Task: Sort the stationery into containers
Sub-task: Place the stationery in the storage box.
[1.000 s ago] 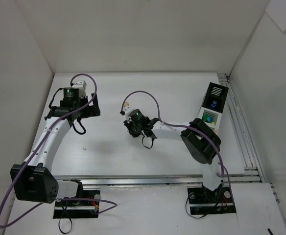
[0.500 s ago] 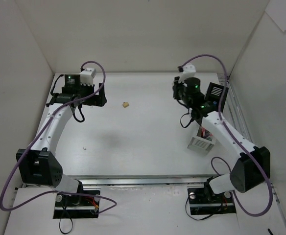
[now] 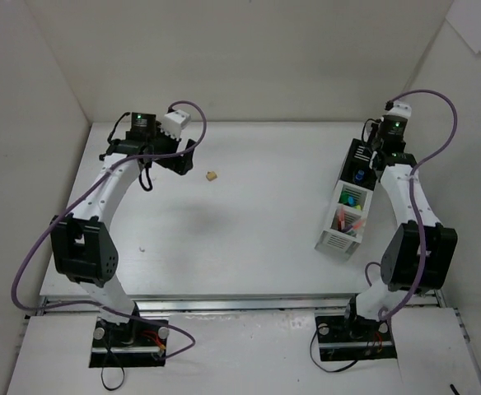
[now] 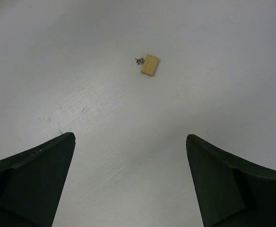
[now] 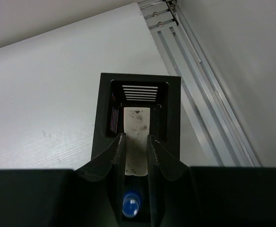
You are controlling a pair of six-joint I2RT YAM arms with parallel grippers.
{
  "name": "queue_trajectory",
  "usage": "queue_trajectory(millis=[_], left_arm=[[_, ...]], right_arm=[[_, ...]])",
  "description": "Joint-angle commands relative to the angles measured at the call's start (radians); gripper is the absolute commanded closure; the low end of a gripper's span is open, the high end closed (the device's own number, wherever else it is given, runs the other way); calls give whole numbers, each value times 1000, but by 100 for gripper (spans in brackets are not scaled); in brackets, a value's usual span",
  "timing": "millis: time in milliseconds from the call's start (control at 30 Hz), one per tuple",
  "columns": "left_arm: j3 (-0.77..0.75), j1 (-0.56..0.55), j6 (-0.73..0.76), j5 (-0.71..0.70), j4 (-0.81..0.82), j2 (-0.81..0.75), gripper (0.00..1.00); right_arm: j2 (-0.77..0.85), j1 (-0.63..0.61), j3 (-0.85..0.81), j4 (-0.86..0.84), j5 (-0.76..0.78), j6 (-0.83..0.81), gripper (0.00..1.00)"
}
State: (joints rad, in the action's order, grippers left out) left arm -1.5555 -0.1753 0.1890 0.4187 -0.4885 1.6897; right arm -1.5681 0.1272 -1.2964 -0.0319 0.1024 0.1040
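The containers are one narrow organizer at the right: a black section [image 3: 364, 155] at the far end and two white sections [image 3: 344, 220] nearer. My right gripper [image 5: 135, 136] hangs over the black section [image 5: 105, 113], shut on a speckled white eraser [image 5: 137, 120]. A blue glue-bottle cap [image 5: 131, 206] shows below it, inside the same section. Highlighters [image 3: 352, 198] fill the middle section and pens [image 3: 345, 225] the near one. A tan eraser [image 4: 150, 65] lies on the table [image 4: 213, 42], well ahead of my open, empty left gripper [image 4: 131, 137]. From above, that eraser [image 3: 212, 175] is just right of the left gripper [image 3: 184, 158].
Dark crumbs [image 4: 139, 60] lie beside the tan eraser. A small white speck [image 3: 142, 245] sits on the table at the left. Aluminium rails [image 5: 194, 94] run close along the organizer's right side, and white walls [image 3: 51, 99] enclose the table.
My right gripper has travelled from the table's middle to above the organizer's black section. The left gripper has swung right and farther back, toward the tan eraser, staying open.
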Motion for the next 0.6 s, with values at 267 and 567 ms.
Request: queue_trajectory(millis=[267, 567], left_arm=[[-374, -64, 313, 43, -225, 289, 1], [-379, -104, 345, 28, -194, 349, 1]], right_arm=[[-245, 34, -224, -26, -81, -9, 74], [-136, 29, -173, -16, -61, 13, 2]])
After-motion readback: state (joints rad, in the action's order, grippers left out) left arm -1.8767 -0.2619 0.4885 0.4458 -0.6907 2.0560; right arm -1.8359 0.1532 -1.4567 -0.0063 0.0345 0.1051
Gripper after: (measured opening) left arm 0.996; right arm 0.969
